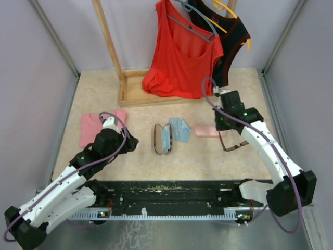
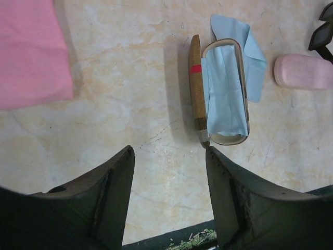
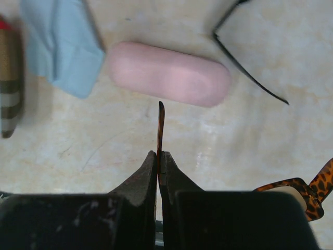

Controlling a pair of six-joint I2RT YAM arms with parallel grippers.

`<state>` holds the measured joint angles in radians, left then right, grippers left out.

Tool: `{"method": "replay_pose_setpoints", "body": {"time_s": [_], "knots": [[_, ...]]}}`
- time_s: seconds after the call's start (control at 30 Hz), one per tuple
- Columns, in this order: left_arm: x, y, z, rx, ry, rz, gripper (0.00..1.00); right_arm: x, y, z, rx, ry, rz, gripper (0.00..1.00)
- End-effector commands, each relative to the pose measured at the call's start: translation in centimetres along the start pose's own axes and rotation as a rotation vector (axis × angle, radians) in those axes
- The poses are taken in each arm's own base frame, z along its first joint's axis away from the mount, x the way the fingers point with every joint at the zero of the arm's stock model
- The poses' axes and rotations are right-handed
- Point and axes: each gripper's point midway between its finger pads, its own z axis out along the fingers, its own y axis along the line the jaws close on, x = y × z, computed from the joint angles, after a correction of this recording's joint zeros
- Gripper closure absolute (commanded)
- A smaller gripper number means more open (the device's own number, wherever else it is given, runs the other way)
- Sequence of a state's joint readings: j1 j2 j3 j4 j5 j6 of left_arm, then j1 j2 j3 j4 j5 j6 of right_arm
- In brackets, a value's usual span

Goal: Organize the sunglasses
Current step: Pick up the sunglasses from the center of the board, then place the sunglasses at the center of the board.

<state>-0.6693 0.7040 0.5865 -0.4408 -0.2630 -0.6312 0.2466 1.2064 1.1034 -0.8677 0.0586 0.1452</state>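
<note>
My right gripper (image 3: 159, 154) is shut on one thin arm of the reddish-brown sunglasses (image 3: 160, 122), just in front of the oblong pink case (image 3: 169, 80). Their tortoise-patterned frame (image 3: 307, 190) shows low on the right of the right wrist view. In the top view they hang beneath that gripper (image 1: 225, 125), the brown frame (image 1: 234, 144) off the table. The black sunglasses show only in part: thin arms (image 3: 244, 65) beyond the pink case, and a frame corner (image 2: 322, 32). My left gripper (image 2: 169, 151) hangs open above bare table, near the open brown plaid case (image 2: 223, 94).
A light blue cloth (image 1: 180, 128) lies in and beside the open plaid case (image 1: 162, 138). A pink cloth (image 1: 96, 127) is at the left. At the back, a wooden rack (image 1: 140, 94) holds a red top (image 1: 182, 57) and a black garment (image 1: 234, 36).
</note>
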Motion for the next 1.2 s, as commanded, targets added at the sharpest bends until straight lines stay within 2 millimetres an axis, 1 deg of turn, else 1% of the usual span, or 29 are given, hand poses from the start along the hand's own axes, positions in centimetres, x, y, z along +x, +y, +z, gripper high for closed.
{"method": "replay_pose_setpoints", "body": {"time_s": [0.0,0.1,0.17,0.2,0.3,0.43,0.5,0.57,0.63,0.73,0.8,1.0,1.17], "knots": [[-2.4,-0.4,-1.1,-0.002,-0.068,-0.017,0.37,-1.4,6.2,-3.2,-0.116,-0.108,-0.196,1.00],[-3.3,-0.3,-1.9,-0.006,-0.102,-0.022,0.37,-0.2,9.7,-3.7,-0.152,-0.099,-0.325,1.00],[-3.9,0.0,-2.6,-0.010,-0.126,-0.022,0.37,0.7,12.0,-3.7,-0.173,-0.085,-0.422,1.00],[-4.1,0.1,-2.9,-0.014,-0.138,-0.022,0.37,1.6,13.6,-3.8,-0.194,-0.079,-0.489,1.00],[-4.8,0.5,-3.7,-0.026,-0.168,-0.019,0.37,3.7,16.7,-3.1,-0.211,-0.047,-0.665,1.00],[-5.4,1.1,-4.6,-0.046,-0.194,-0.020,0.36,6.5,19.6,-1.5,-0.227,0.013,-0.863,1.00],[-5.5,1.3,-4.9,-0.049,-0.200,-0.022,0.36,7.4,20.5,-0.6,-0.230,0.032,-0.954,1.00],[-5.6,1.3,-5.2,-0.048,-0.208,-0.024,0.36,8.5,20.9,0.2,-0.242,0.060,-1.055,1.00],[-5.6,1.4,-5.4,-0.048,-0.211,-0.028,0.36,9.2,21.2,0.5,-0.259,0.055,-1.123,1.00],[-5.5,1.5,-5.6,-0.048,-0.212,-0.034,0.36,10.1,22.2,0.0,-0.343,0.032,-1.181,1.00],[-5.3,1.6,-5.5,-0.049,-0.208,-0.037,0.36,10.5,22.3,-0.3,-0.379,0.031,-1.190,1.00],[-5.0,1.5,-5.2,-0.043,-0.201,-0.042,0.36,12.8,20.4,1.1,-0.343,0.140,-1.230,1.00],[-5.0,1.5,-5.2,-0.040,-0.198,-0.042,0.36,13.5,19.3,2.4,-0.293,0.168,-1.256,1.00]]}}
